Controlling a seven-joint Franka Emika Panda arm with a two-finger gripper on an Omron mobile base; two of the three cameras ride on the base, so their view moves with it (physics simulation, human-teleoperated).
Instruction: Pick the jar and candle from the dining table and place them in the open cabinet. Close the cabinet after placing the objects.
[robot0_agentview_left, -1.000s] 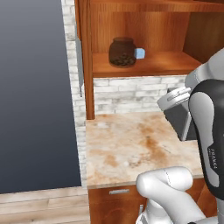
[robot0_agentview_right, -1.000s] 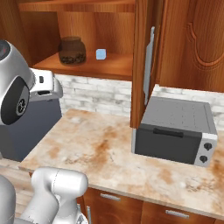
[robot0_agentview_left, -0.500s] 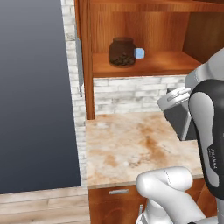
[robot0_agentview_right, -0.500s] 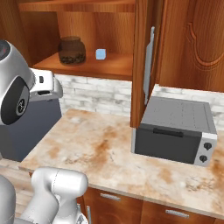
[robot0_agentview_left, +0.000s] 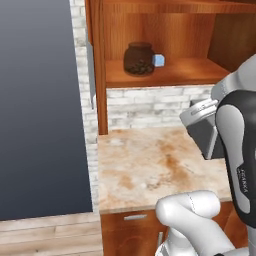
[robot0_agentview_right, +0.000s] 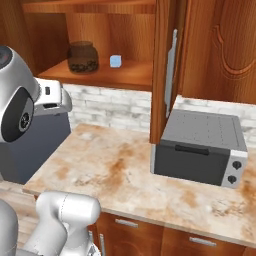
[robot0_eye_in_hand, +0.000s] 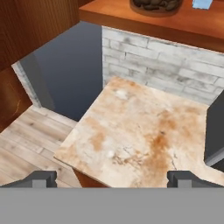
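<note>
Jar on the cabinet shelf, above the desk.
The jar (robot0_agentview_left: 138, 58) stands on the lower shelf of the open cabinet (robot0_agentview_left: 165, 75), a small cube (robot0_agentview_left: 158, 60) just beside it to its right. Below lies the desk (robot0_agentview_left: 150, 165); a toaster oven (robot0_agentview_right: 200, 146) sits on its right part, beneath the cabinet door (robot0_agentview_right: 167, 65).

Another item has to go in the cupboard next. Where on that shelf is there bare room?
The reddish-brown wooden cabinet shelf is bare to the right of the small pale-blue cube, up to the open door, and along its front edge. It is crowded at the left, where the squat glass jar of dark lumps stands beside the cube.
</note>
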